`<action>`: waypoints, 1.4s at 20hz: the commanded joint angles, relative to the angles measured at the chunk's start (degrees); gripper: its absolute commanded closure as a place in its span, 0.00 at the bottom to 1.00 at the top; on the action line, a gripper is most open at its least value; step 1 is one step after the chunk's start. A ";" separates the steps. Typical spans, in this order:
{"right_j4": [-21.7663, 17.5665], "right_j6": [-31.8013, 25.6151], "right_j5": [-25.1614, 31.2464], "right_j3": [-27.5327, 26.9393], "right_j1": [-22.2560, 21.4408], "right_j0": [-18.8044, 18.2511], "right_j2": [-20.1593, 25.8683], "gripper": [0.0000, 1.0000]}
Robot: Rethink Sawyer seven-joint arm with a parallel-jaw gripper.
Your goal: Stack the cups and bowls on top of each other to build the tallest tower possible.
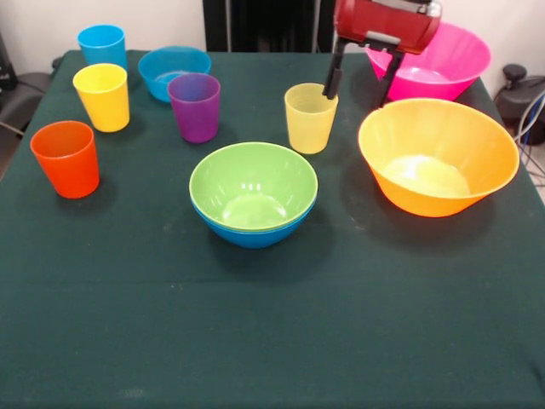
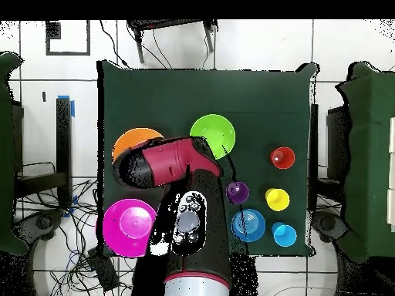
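On the dark green cloth-covered table (image 1: pixel 272 341), taken from the left edge of the front view: a translucent orange plastic tumbler (image 1: pixel 65 158) stands upright at about nine o'clock from the table's middle. At its one o'clock is a yellow tapered plastic tumbler (image 1: pixel 102 96), and at that one's twelve o'clock, near the far edge, a blue plastic tumbler (image 1: pixel 102 45). Next rightward, a small shallow blue plastic bowl (image 1: pixel 173 72) sits at the far side, with a purple translucent tumbler (image 1: pixel 195 106) just at its five o'clock, seeming to overlap its rim in this view.

At the centre a medium green round plastic bowl (image 1: pixel 253 186) sits nested inside a medium blue plastic bowl (image 1: pixel 252 233), only a blue band showing beneath its rim. At their one o'clock stands a pale yellow-green tumbler (image 1: pixel 310 118).

The red and black gripper (image 1: pixel 362 83) comes down from the top edge with its two dark fingers (image 1: pixel 332 78) spread; one tip is at the far rim of the pale tumbler, whether touching cannot be told, and nothing is gripped.

A large orange-yellow plastic bowl (image 1: pixel 438 156) rests alone at three o'clock, and a large pink plastic bowl (image 1: pixel 443 61) lies at its twelve o'clock, partly behind the gripper.

In the overhead view the arm (image 2: pixel 185 200) covers the pale tumbler.

No tower stands beyond the two nested bowls.
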 commanded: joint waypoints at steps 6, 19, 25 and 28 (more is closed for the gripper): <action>-1.73 -2.74 -1.59 11.15 -3.50 -2.75 8.38 0.00; -3.11 -2.07 6.82 2.70 -0.46 4.01 5.37 0.00; 0.23 2.31 5.95 0.50 2.67 6.14 5.69 0.00; 1.84 2.45 3.71 1.26 3.25 5.04 7.02 0.00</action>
